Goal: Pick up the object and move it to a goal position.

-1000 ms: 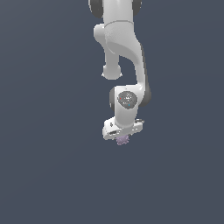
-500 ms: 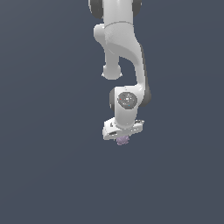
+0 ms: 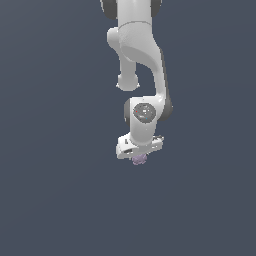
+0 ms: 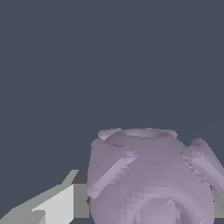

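Object (image 3: 139,159): pale mauve knobbly lump, sits directly under the white gripper (image 3: 139,156), filling the wrist view between the fingers (image 4: 52,205). Gripper looks pinched onto the object. Judged progress: grasp made, carry to goal left; no goal marker visible, and lift off the plain grey ground cannot be confirmed. No readable writing, labels or brands
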Available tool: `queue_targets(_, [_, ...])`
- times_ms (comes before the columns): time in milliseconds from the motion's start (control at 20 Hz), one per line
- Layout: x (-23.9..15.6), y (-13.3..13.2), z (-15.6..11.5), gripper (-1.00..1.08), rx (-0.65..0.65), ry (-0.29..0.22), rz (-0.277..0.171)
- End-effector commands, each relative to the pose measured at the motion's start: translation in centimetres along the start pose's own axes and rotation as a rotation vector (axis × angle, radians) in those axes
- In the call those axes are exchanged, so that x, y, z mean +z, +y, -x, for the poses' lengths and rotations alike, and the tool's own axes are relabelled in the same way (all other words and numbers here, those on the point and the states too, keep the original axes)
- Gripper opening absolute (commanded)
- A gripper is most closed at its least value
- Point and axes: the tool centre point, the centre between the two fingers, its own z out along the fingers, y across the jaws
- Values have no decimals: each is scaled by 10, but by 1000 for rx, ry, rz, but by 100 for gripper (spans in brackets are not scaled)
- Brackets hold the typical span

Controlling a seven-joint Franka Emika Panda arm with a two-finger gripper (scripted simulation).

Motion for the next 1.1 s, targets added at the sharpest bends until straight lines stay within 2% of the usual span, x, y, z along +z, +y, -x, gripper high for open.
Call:
queue_targets(0, [-10, 5, 1, -100, 1, 1, 0])
queue_targets(400, [-70, 30, 6, -100, 0, 2, 0])
queue_targets(1050, [-214, 93, 19, -100, 0, 2, -1])
